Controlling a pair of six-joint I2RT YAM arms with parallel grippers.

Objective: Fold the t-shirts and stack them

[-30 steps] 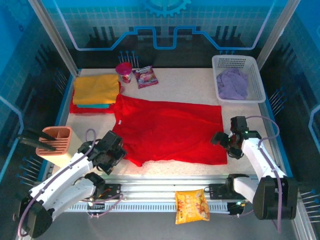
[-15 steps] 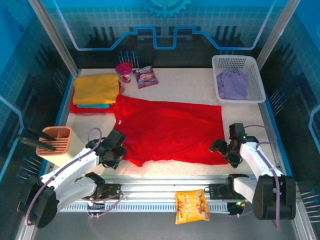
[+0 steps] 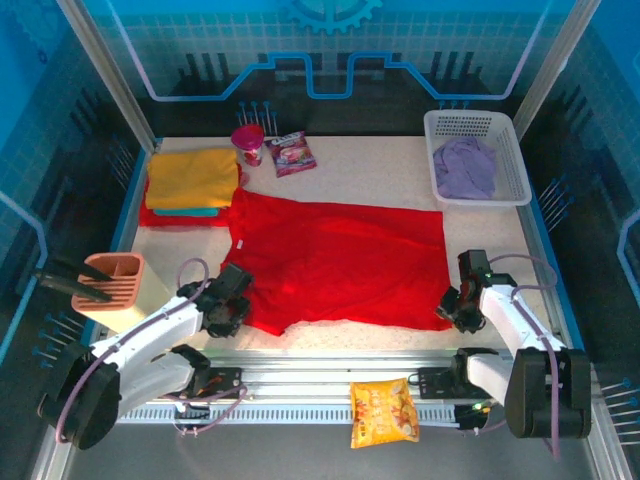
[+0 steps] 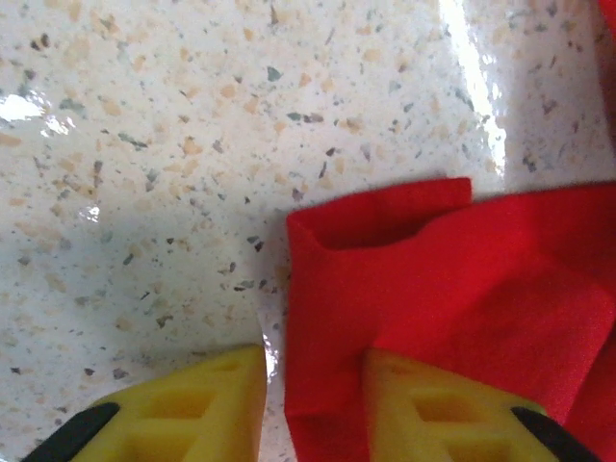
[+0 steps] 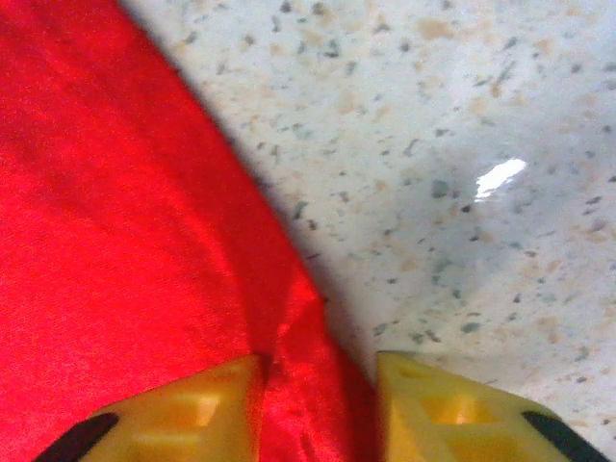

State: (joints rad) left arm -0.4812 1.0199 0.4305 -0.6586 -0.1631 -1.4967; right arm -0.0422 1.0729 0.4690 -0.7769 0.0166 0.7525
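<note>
Top external view: the red t-shirt (image 3: 340, 260) lies spread flat across the middle of the speckled worktop (image 3: 380, 170). The left tool (image 3: 232, 305) sits at its near-left corner, the right tool (image 3: 455, 308) at its near-right corner. A folded mustard yellow t-shirt (image 3: 192, 176) tops a stack at the far left. A lilac t-shirt (image 3: 465, 165) lies crumpled in the white basket (image 3: 520, 160).

Left wrist view: the yellow fingers (image 4: 207, 409) straddle a folded-over corner of the red cloth. A sliver of worktop shows beside one finger, and the grip has not yet closed.

Right wrist view: the fingers (image 5: 192, 414) are still closing, with a raised ridge of the red hem between them.
</note>
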